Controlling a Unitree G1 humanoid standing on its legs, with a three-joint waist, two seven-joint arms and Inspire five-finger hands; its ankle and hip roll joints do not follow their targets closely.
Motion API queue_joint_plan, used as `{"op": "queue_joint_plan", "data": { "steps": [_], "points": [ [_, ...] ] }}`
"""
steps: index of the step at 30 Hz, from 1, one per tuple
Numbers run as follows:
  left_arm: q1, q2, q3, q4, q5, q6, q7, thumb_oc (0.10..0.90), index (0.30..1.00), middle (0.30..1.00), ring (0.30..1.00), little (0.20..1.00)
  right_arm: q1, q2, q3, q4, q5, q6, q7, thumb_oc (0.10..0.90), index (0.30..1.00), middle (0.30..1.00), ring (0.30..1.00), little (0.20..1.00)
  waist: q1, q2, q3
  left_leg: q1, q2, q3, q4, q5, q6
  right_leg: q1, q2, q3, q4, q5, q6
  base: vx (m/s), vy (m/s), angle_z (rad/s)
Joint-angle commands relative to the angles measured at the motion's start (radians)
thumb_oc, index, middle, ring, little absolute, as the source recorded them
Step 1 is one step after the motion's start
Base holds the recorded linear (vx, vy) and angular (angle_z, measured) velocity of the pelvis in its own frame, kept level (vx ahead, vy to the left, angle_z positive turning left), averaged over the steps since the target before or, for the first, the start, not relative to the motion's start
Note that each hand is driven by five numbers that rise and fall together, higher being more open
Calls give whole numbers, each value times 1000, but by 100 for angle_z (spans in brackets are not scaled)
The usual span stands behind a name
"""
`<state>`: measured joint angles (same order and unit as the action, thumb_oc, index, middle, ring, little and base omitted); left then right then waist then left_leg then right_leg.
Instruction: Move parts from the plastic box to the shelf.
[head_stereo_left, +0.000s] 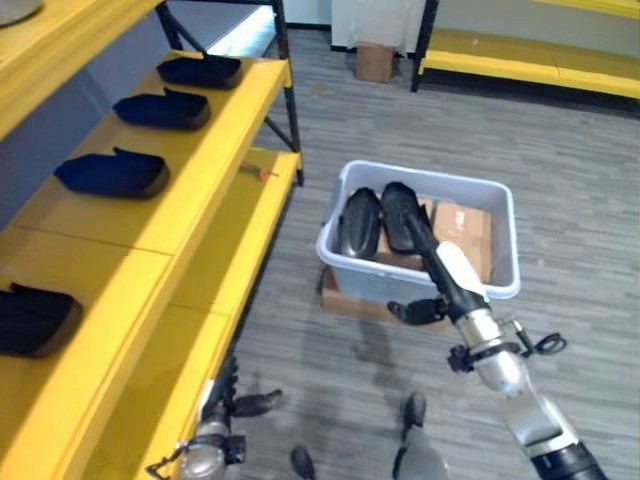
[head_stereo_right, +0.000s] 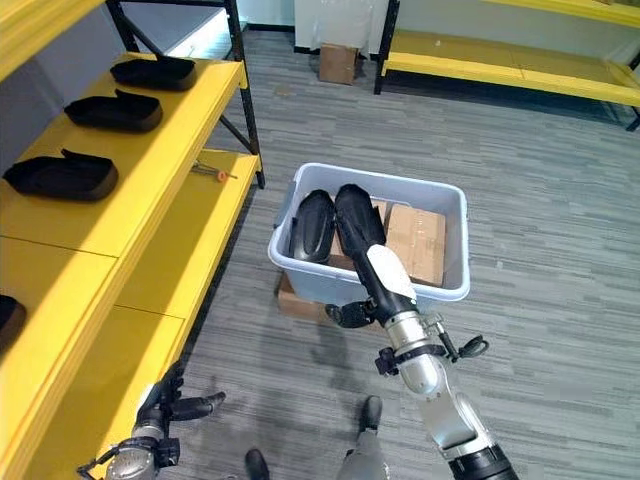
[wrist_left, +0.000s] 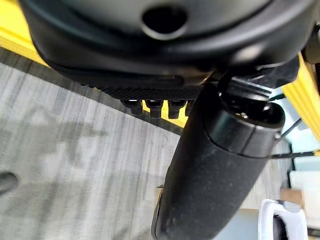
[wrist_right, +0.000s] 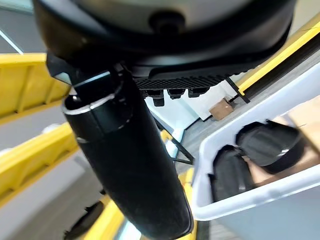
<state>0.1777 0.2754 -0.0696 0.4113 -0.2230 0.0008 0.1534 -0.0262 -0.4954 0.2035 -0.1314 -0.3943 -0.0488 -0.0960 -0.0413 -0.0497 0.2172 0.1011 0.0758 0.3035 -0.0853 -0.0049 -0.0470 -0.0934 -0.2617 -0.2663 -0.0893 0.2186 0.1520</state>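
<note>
Here the plastic box sits on the grey floor, pale and rectangular, resting on a flat piece of cardboard that pokes out under its near edge. Inside it, just beyond the right hand, two black parts lie side by side on top of cardboard; beside them lies a brown carton that takes up the other half of the box. The parts are dark, glossy, elongated shells with rounded ends, narrower at one end.

The right hand hangs over the near rim of the box, its fingers straight and pointing toward the right one of the two parts; its thumb sticks out to the side, apart from the fingers. It seems to reach the part without holding it, though the fingertips merge with the black shell and contact is hard to judge.

Well off to the left of that hand stands the yellow shelf, with four similar black parts lying in a row along its upper board, spaced apart. A small orange-tipped tool lies on the lower board. The left hand hangs low beside the shelf's front edge, fingers relaxed and holding nothing.
</note>
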Motion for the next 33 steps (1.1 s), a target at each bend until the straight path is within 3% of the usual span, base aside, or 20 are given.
{"op": "queue_joint_plan", "data": {
  "steps": [1,5,6,8,10,15,16,19,20,21,22,23,24,26,28,31,33],
  "points": [
    [-55,35,-3,-108,12,-71,15,900,1000,1000,1000,1000,-84,-31,-129,-95,-10,-63,-73,900,1000,1000,1000,1000,-5,21,-50,60,23,-86,25,-73,24,-81,23,-21,120,-5,12,268,-334,36],
    [-56,30,-11,-114,5,-69,14,900,1000,1000,1000,1000,-57,-50,-153,-100,2,-67,-82,900,1000,1000,1000,1000,-25,30,-58,58,94,-100,81,-57,-3,-64,65,-40,155,-65,-24,173,-249,16],
    [-54,28,-12,-118,2,-69,12,900,1000,1000,1000,1000,-48,-56,-161,-103,6,-69,-83,900,1000,1000,1000,1000,-28,32,-59,58,111,-99,95,-37,-12,-60,79,-44,157,-77,-33,291,-418,-7],
    [-39,15,-4,-122,-5,-67,12,900,1000,1000,1000,1000,-29,-67,-182,-111,24,-74,-84,900,1000,1000,1000,1000,-26,35,-66,40,161,-104,177,59,-30,-40,139,-37,146,-111,-72,267,-406,-5],
    [-32,9,1,-119,-9,-66,14,900,1000,1000,1000,1000,-22,-77,-192,-111,37,-75,-86,900,1000,1000,1000,1000,-18,31,-60,-3,174,-122,295,111,-26,-16,170,-23,124,-125,-100,140,-264,-21],
    [-18,-5,0,-126,-18,-62,5,900,1000,1000,1000,1000,0,-92,-216,-115,43,-76,-90,900,1000,1000,1000,1000,0,17,-30,-138,165,-142,491,143,-10,37,194,-14,76,-155,-138,105,-171,-20],
    [-13,-7,0,-133,-20,-63,4,900,1000,1000,1000,1000,7,-88,-228,-114,40,-71,-98,900,1000,1000,1000,1000,12,5,-11,-213,122,-164,459,103,9,53,185,5,64,-154,-132,104,-38,-7],
    [-2,-9,-1,-131,-19,-64,9,900,1000,1000,1000,1000,14,-81,-232,-111,40,-72,-107,900,1000,1000,1000,1000,27,-10,1,-270,134,-200,300,119,-2,68,172,38,50,-153,-111,116,52,-7],
    [-2,-9,-1,-131,-19,-64,9,900,1000,1000,1000,1000,14,-81,-232,-111,40,-72,-107,900,1000,1000,1000,1000,27,-10,2,-268,134,-199,298,120,-2,69,172,39,50,-153,-111,177,175,-41],
    [-3,-9,2,-124,-13,-63,15,900,1000,1000,1000,1000,14,-78,-226,-107,42,-75,-111,900,1000,1000,1000,1000,37,0,9,-303,160,-251,152,194,-33,79,168,63,47,-157,-98,119,125,-44],
    [-3,-9,1,-123,-13,-64,16,900,1000,1000,1000,1000,13,-78,-226,-107,42,-75,-112,900,1000,1000,1000,1000,36,0,6,-293,159,-249,122,215,-35,75,168,62,47,-155,-100,206,207,-39],
    [-1,-11,0,-118,-8,-64,18,900,1000,1000,1000,1000,19,-78,-220,-106,38,-80,-113,900,1000,1000,1000,1000,38,10,0,-294,179,-257,43,268,-60,83,170,68,41,-160,-92,225,233,-36],
    [-1,-14,2,-118,1,-68,14,900,1000,1000,1000,1000,24,-84,-222,-110,32,-80,-107,900,1000,1000,1000,1000,38,27,-1,-312,191,-274,-2,284,-84,98,160,89,46,-169,-79,230,239,-54],
    [-4,-12,6,-119,4,-71,15,900,1000,1000,1000,1000,28,-88,-226,-115,23,-80,-103,900,1000,1000,1000,1000,36,35,-4,-285,194,-263,-2,277,-88,110,157,107,57,-182,-72,255,265,-83],
    [-9,-17,11,-116,-1,-81,18,900,1000,1000,1000,1000,34,-87,-224,-115,6,-81,-89,900,1000,1000,1000,1000,42,51,-21,-224,182,-236,-2,230,-76,141,139,149,58,-194,-64,327,394,-116],
    [-20,-2,7,-114,-2,-85,21,900,1000,1000,1000,1000,39,-78,-226,-119,10,-79,-83,900,1000,1000,1000,1000,43,45,-19,-196,148,-224,19,196,-58,155,103,177,61,-191,-49,151,265,-82],
    [-32,15,-6,-111,0,-87,23,900,1000,1000,1000,1000,45,-70,-226,-113,-10,-67,-78,900,1000,1000,1000,1000,30,37,-23,-195,110,-184,51,150,-28,143,54,197,63,-170,-24,91,281,-37]
  ]
}}
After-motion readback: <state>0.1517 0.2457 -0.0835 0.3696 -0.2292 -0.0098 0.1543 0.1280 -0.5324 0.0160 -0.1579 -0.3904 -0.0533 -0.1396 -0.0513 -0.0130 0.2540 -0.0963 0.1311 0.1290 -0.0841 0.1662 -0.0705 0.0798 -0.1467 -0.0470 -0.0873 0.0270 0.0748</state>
